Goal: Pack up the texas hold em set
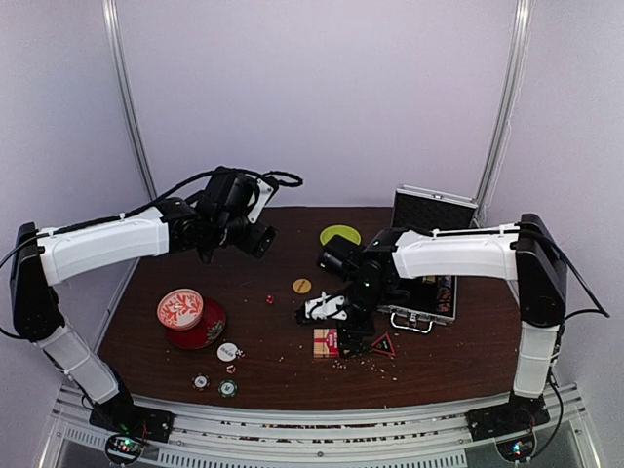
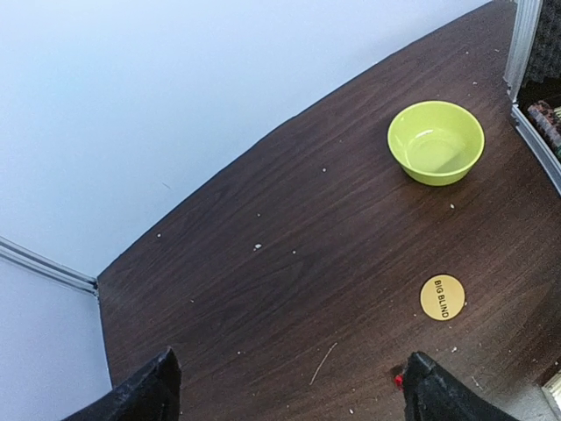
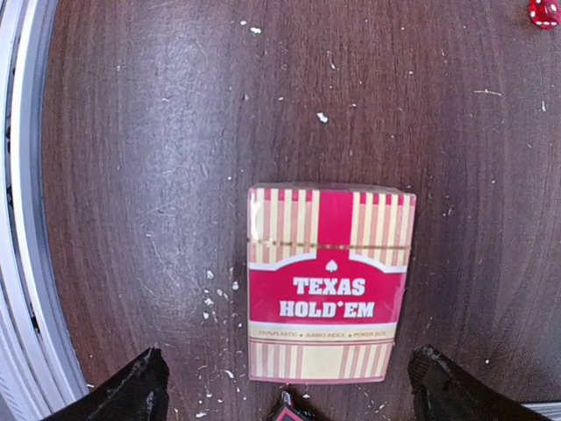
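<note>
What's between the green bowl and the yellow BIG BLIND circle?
Between the bowl and the button lies only bare table with a tiny crumb, shown in the left wrist view.

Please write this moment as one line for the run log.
left fingers: open, empty | right fingers: open over card deck | case: open | BIG BLIND button: loose on table

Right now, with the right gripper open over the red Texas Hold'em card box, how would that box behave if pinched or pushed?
The card box lies flat with crisp square corners, so it is probably stiff and unlikely to roll or tip. The thin band across it suggests a film wrap, so maybe slippery. Pushed, it would likely slide on the table.
</note>
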